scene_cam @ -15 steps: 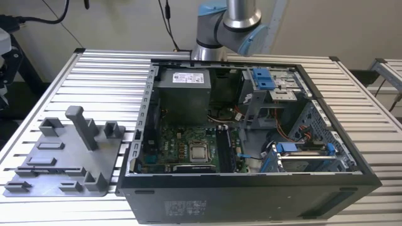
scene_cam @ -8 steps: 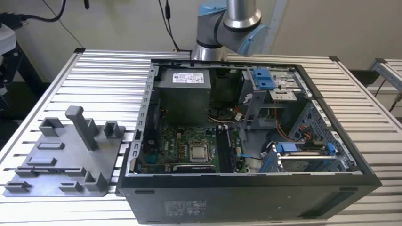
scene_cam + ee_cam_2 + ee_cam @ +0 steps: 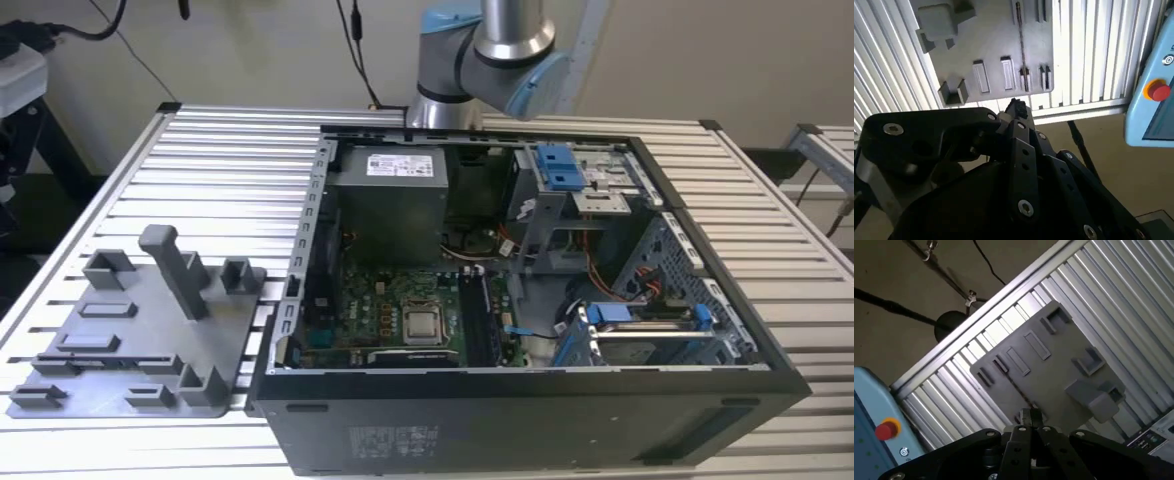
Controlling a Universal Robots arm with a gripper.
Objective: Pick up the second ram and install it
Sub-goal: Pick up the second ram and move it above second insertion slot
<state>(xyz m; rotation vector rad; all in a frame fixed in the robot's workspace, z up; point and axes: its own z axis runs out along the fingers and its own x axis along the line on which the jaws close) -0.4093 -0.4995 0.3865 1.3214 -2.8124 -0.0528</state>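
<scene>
The second ram is a thin dark stick standing on edge in a slot of the grey fixture tray. In the exterior view the ram shows as a dark line near the front of the tray, which lies at that view's left on the table. In both wrist views my black gripper hangs well above the tray. The gripper has its fingertips together with nothing between them. The arm rises at the back of the table.
An open computer case fills the table's middle and the exterior view's right, with motherboard, power supply and blue drive cages. A blue pendant with a red button stands off the slatted table. Cables lie on the floor.
</scene>
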